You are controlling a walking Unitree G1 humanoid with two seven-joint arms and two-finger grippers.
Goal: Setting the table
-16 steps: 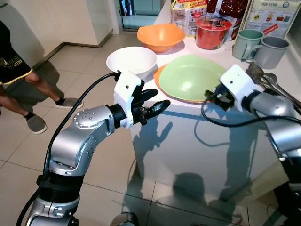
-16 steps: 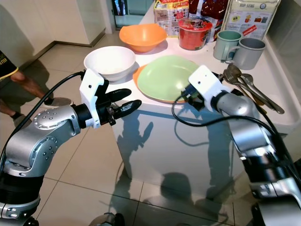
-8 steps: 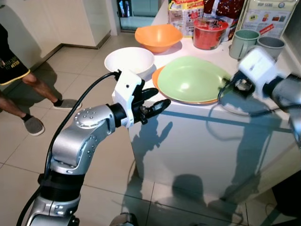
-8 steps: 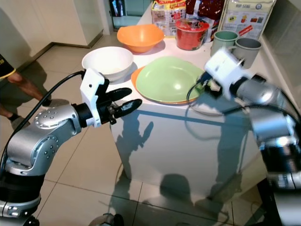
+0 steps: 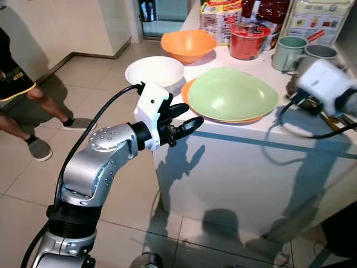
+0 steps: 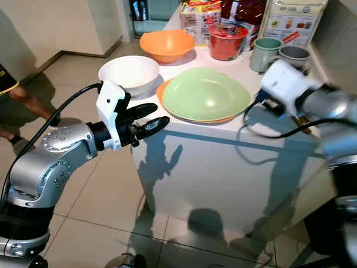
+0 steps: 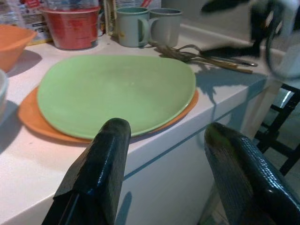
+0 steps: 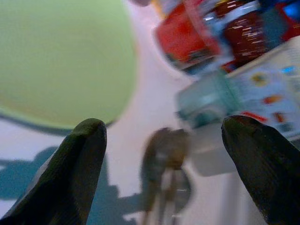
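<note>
White counter (image 5: 234, 145) fills the frame's centre, green plate (image 5: 231, 94) on it; left gripper (image 5: 187, 124) released at its left edge, right gripper (image 8: 164, 154) spread over spoons (image 8: 166, 173)

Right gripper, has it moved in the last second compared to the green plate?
Yes. The right gripper has swung from the green plate's near right edge off to the robot's right, over the cutlery.
</note>
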